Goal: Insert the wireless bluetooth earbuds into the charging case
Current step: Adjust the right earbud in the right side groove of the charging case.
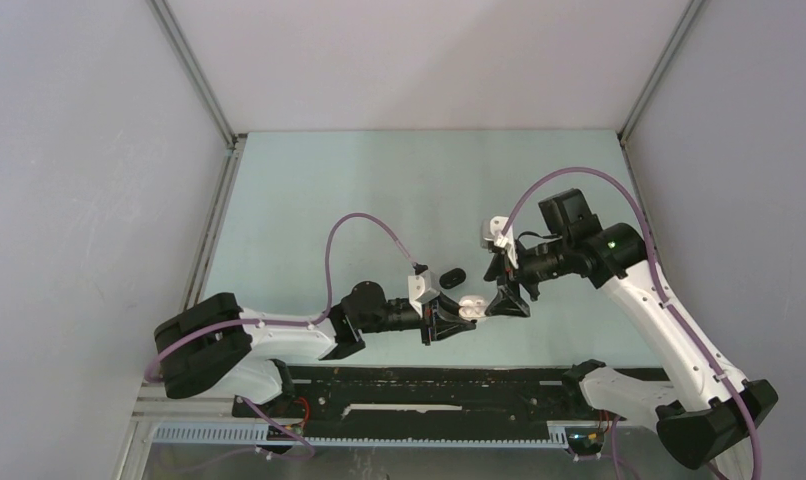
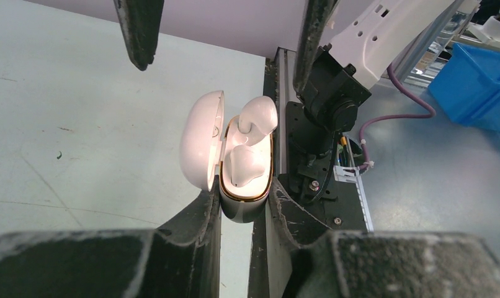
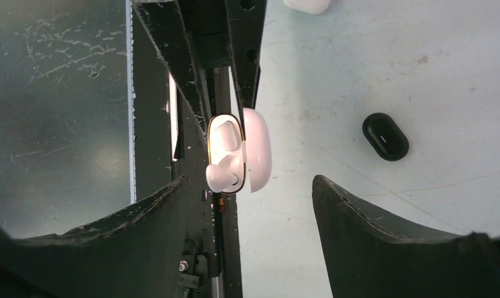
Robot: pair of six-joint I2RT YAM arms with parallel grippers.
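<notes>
Grips the white charging case (image 2: 244, 202) in the left jaws, pinched shut on both sides of its lower shell. Holds it up in the air over the near part of the tabletop (image 3: 421, 62), clear of anything beneath.

Shows the lid (image 2: 201, 139) swung open on its hinge, standing next to the gold-rimmed tray. Carries the lower earbud (image 2: 242, 166), white, seated down in its well, and the upper earbud (image 2: 258, 117), also white, tilted and standing proud of its well, not pressed home.

Hovers with the right jaws spread wide and holding nothing, just beyond the open case, fingers (image 2: 139, 31) off to either side and touching neither case nor earbud.

Leaves a black oval case (image 3: 385, 136) lying closed on the tabletop, near the held case but apart from it. Cuts off a white rounded thing (image 3: 306, 5) at the top edge of the right wrist view; too little in view to tell what.
</notes>
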